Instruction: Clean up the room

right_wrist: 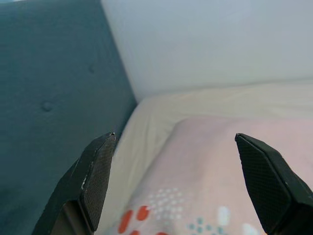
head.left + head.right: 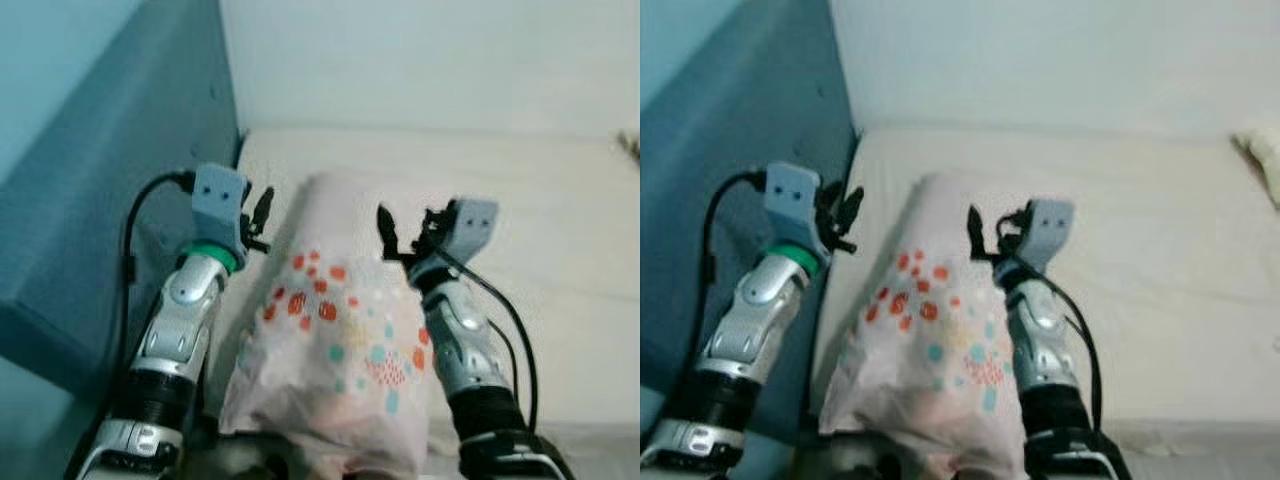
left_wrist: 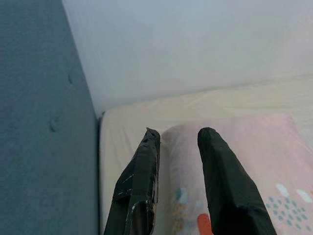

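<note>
Pillow [image 2: 335,330] lies on the bed [image 2: 560,250] near the headboard [image 2: 110,190], flanked by the left gripper [image 2: 260,222] and right gripper [image 2: 395,235], both spread and empty. Best to square the pillow up against the headboard.

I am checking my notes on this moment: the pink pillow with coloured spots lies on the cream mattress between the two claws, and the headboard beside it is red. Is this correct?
Not quite: the headboard is teal blue, not red, as the left eye view shows. The rest holds: the pink pillow with coloured spots lies on the cream mattress between the left claw and the right claw.
</note>
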